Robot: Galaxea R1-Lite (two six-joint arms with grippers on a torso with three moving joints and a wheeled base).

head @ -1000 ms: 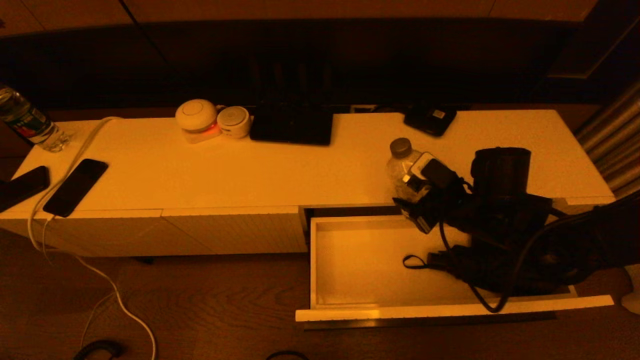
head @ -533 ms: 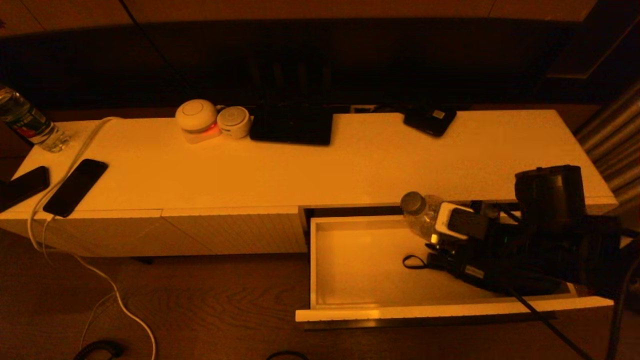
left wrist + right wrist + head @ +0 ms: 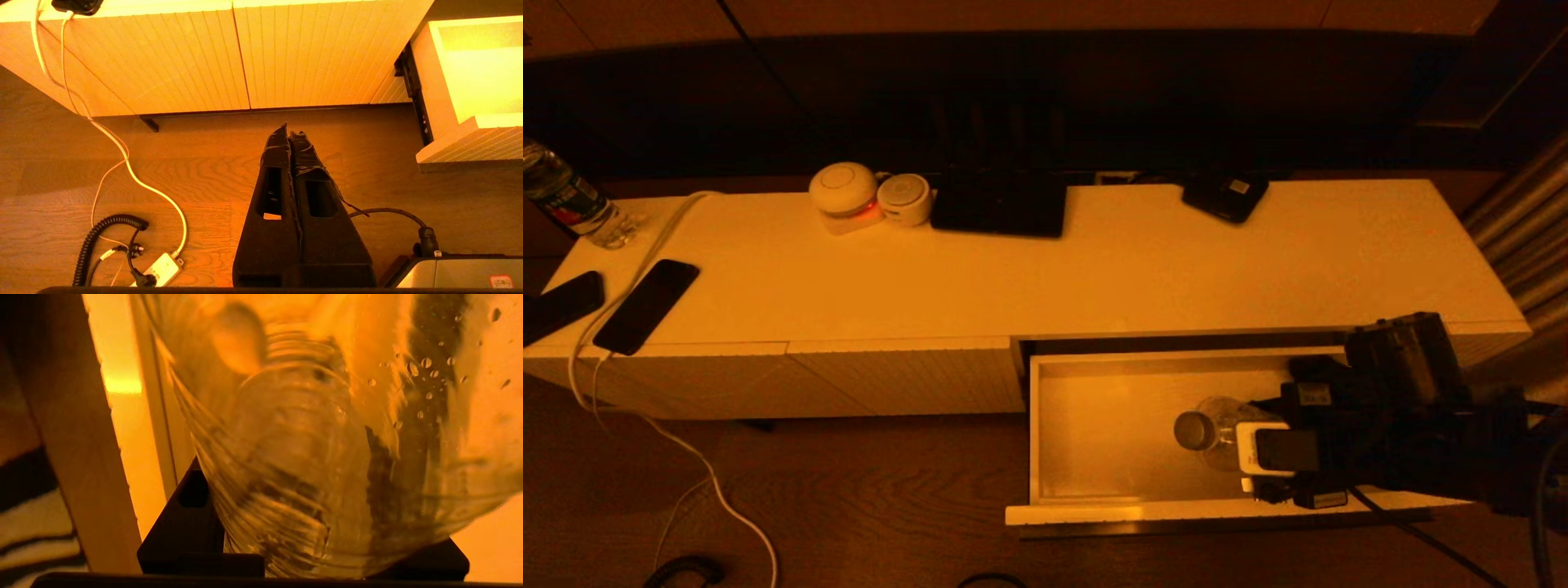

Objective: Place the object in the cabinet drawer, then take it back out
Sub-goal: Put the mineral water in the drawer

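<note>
a long white cabinet (image 3: 1013, 278) stands with its cabinet drawer (image 3: 1111, 425) pulled out at about 5 o'clock in the head view. the right claw (image 3: 1232, 445) hangs inside the drawer, grasping a clear plastic bottle (image 3: 1209, 429) around its body, cap (image 3: 1192, 430) pointing toward 9 o'clock; the side grip probably lets it lay the bottle flat on the shallow drawer floor. in the right wrist view the bottle (image 3: 327, 457) fills the space between the dark fingers (image 3: 192, 522). whether it touches the floor i cannot tell. a second earlier the bottle was held over the cabinet's top surface behind the drawer; it has since come forward and down. the left claw (image 3: 290, 134), clenched on nothing, is parked over the wooden floor (image 3: 204, 171).
</note>
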